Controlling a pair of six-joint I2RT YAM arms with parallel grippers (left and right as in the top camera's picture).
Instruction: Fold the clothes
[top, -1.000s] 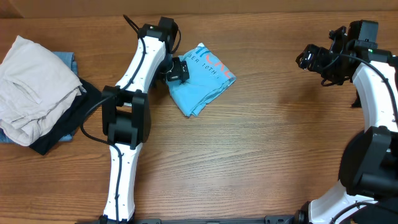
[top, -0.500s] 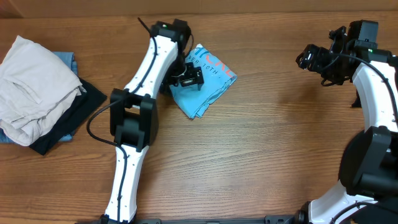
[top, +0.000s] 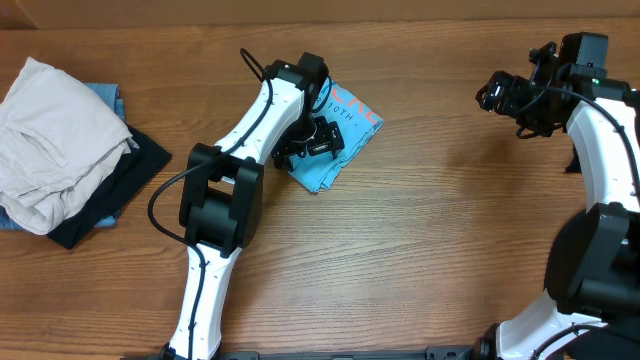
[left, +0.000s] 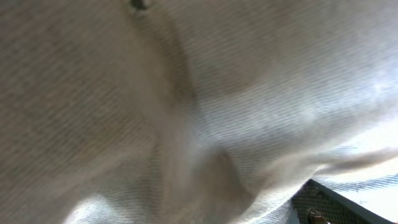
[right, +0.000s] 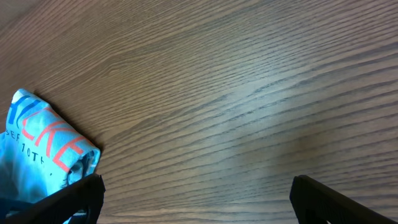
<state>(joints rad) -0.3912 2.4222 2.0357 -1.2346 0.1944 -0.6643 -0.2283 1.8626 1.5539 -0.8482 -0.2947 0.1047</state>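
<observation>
The sky-blue T-shirt lies folded into a small bundle on the wooden table, left of middle at the back, its dark and red lettering facing up. My left gripper rests on the shirt's left half with its fingers spread open. The left wrist view shows mostly blurred pale cloth close to the lens, and part of one of that gripper's fingers. My right gripper hovers at the far right, well away from the shirt. It is open over bare wood, and the T-shirt lies beyond its left finger.
At the table's left edge sits a pile of other clothes: an off-white garment on top, a blue one behind it and a black one beneath. The left arm's elbow stands between this pile and the shirt.
The left gripper has slid to the right and toward the front over the T-shirt, and the bundle has shifted slightly with it. The right arm has not moved.
</observation>
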